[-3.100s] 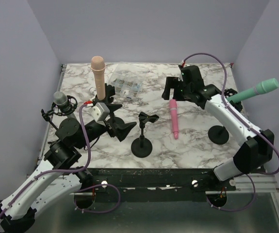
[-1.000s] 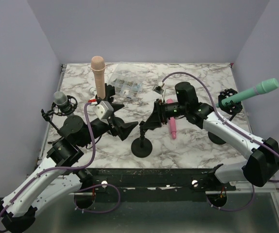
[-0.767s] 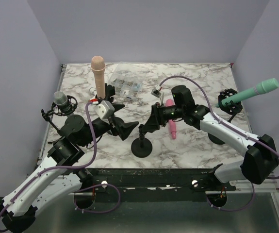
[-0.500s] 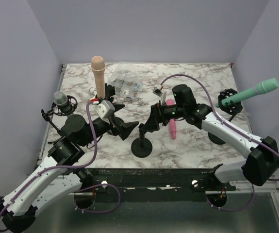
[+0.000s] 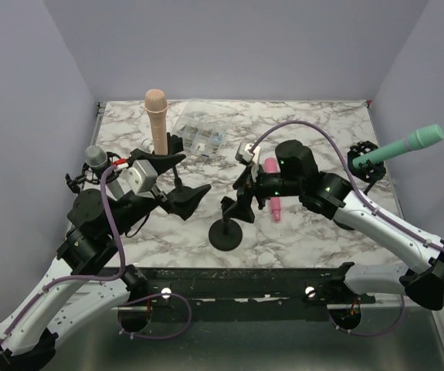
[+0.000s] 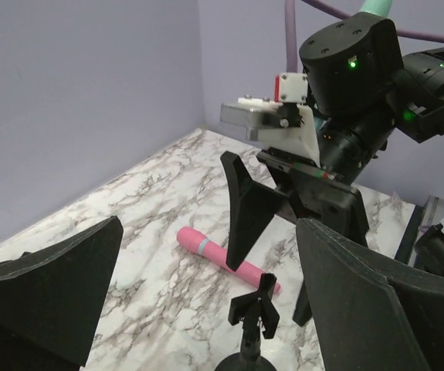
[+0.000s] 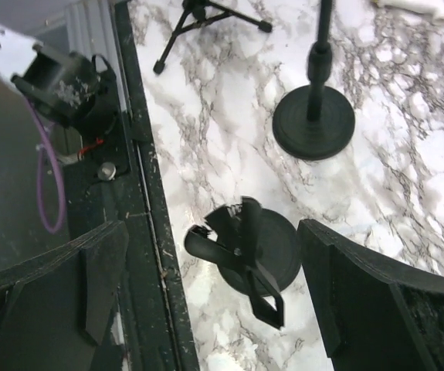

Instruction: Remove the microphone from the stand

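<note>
a: how far along is the task?
b: the slim pink microphone (image 5: 275, 207) lies flat on the white marble tabletop (image 5: 306, 124), just beside the bare black round-based stand (image 5: 225, 232), so that removal looks done. the peach microphone (image 5: 155, 116) sits in its own stand.
a: claws, and room?
b: the left gripper (image 5: 189, 175) and right gripper (image 5: 237, 193) are both spread and hold nothing. they flank the stand near the front edge, with open marble behind.

Table (image 5: 314, 116): white marble-pattern top with grey veining.
Clear compartment box (image 5: 200, 136): lies flat near the far edge, left of centre; its contents are too small to identify.
Walls (image 5: 237, 46): plain lavender, standing along the far, left and right edges.
Black rail (image 5: 245, 277): runs along the near edge, with two white round fittings (image 5: 164, 293) just below it.
</note>
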### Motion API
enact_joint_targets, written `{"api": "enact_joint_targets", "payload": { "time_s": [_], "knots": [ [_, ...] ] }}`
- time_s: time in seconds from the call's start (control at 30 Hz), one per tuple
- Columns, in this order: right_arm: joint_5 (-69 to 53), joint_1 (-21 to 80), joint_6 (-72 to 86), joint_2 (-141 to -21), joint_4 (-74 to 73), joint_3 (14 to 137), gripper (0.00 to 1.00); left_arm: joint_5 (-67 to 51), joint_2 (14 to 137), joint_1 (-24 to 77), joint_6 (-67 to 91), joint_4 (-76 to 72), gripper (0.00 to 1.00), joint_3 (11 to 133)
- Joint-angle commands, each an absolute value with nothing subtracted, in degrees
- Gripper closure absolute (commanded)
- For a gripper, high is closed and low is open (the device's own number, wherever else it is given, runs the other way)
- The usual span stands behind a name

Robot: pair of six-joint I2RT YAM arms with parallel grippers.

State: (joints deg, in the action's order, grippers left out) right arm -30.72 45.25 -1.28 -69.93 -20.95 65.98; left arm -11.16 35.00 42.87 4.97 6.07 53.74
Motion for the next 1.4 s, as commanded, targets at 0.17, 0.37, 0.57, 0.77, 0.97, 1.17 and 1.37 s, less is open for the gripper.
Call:
{"api": "enact_joint_targets", "payload": {
  "time_s": [0.17,0.37,0.57,0.77,0.97,1.17,1.37],
  "knots": [
    [-16.6,53.3,-14.6,-76.7,-28.9,69.5,0.03,-9.2,30.9,43.2,1.5,7.0,0.01,48.4],
    [-5.1,58.4,-14.4,-81.3,-27.6,69.1,0.05,-8.9,30.3,43.1,0.4,7.5,0.01,48.2],
    [2.8,59.2,-11.9,-81.8,-24.1,68.3,0.24,-10.3,30.5,43.2,0.9,7.8,0.01,48.4],
    [4.9,59.2,-10.6,-81.1,-24.5,68.2,0.55,-10.2,30.7,43.2,0.7,8.9,0.01,49.3],
    [13.0,59.2,-6.4,-80.2,-19.2,68.3,0.82,-10.0,30.7,43.2,0.9,9.5,0.01,50.0],
    [28.3,57.6,-4.6,-86.3,-16.6,75.7,0.93,-7.7,29.2,43.2,1.1,9.1,0.01,49.5],
    [31.7,47.7,1.1,-98.1,-18.9,90.4,0.99,-5.9,27.3,43.2,1.2,8.5,0.01,49.0]
  ]
}}
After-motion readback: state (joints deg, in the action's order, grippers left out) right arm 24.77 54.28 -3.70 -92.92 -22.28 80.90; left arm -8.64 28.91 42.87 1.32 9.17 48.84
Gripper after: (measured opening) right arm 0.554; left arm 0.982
